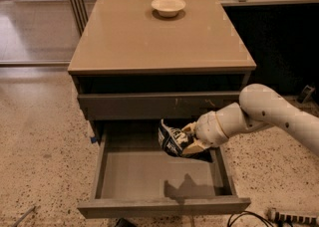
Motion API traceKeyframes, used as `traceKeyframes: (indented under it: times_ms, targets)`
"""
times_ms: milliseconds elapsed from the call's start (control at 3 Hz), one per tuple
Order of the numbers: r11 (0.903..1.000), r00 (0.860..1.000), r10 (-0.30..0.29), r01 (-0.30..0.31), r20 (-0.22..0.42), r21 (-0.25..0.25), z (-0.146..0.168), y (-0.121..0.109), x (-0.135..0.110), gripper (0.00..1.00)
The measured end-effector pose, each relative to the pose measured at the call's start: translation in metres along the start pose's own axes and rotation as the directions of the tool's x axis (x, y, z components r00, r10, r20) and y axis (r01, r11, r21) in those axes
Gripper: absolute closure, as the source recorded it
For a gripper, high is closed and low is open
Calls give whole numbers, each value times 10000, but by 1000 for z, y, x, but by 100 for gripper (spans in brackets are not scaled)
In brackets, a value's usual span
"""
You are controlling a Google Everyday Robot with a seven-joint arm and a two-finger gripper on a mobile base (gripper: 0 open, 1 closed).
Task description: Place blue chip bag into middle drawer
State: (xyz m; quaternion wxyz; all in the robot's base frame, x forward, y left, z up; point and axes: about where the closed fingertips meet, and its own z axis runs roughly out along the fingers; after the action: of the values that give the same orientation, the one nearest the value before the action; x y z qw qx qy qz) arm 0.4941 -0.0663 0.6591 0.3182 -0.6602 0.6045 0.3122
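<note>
I hold the end effector (191,144) clamped on the blue chip bag (171,140), middle drawer (139,175) open beneath it, so release should land inside.

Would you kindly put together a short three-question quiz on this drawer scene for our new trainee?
1. True or false: the blue chip bag lies flat on the floor of the middle drawer.
2. Which thing stands on the cabinet top? A) a white bowl B) a soda can C) a sponge
3. Fill in: the gripper, over the back right of the open drawer, is shut on the ____.

Key:
1. False: the bag hangs in the gripper above the drawer floor, where its shadow falls.
2. A.
3. blue chip bag.
</note>
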Motion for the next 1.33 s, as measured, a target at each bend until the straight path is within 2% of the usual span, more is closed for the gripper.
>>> traceKeyframes:
  times_ms: [333,667,1000,1333]
  targets:
    - [9961,9965,830,-834,-139,-275,21,1,40,100]
    - [9844,9848,1707,-1718,-307,-367,40,9,85,100]
    - [9757,9739,2185,-2191,-617,-34,56,16,121,100]
    - [9757,9739,2185,-2191,-617,-34,56,16,121,100]
